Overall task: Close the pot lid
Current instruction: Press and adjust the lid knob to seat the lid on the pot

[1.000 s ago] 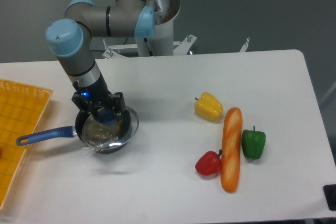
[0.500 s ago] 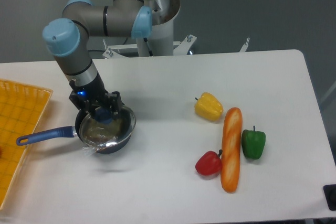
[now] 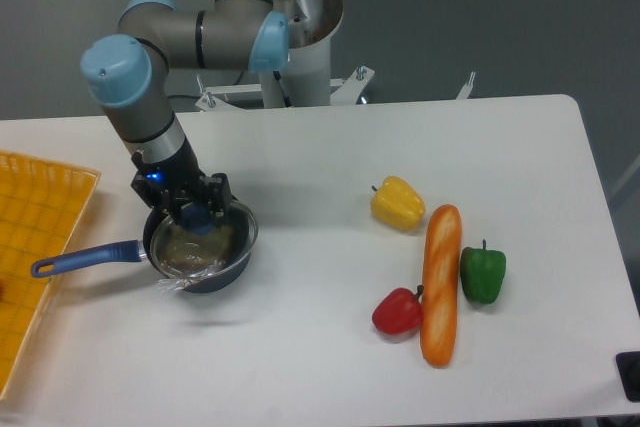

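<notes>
While the lid [image 3: 203, 245] lies across the top of the pot [image 3: 196, 259], its metal rim roughly follows the pot's rim; whether it sits fully flush cannot be told from this view. One pot, one lid. The pot stands on the left part of the white table [image 3: 320, 167], its long blue handle [image 3: 85, 258] pointing left toward the orange tray [image 3: 30, 247] at the table's left edge. The handle's end reaches over the tray's edge.

One gripper [image 3: 197, 217] is down over the back part of the lid, its two fingers on either side of the blue knob [image 3: 199, 219]. Jaws are set fairly wide around the knob; whether the pads actually press on it cannot be told.

Right half of the table, well apart from the pot: three peppers and one bread loaf. Yellow pepper [image 3: 397, 203] lies farthest back. Baguette [image 3: 440, 283] lies lengthwise, near-to-far. Green pepper [image 3: 483, 274] sits just beside its right flank, red pepper [image 3: 398, 312] touching its left flank near the front end.
</notes>
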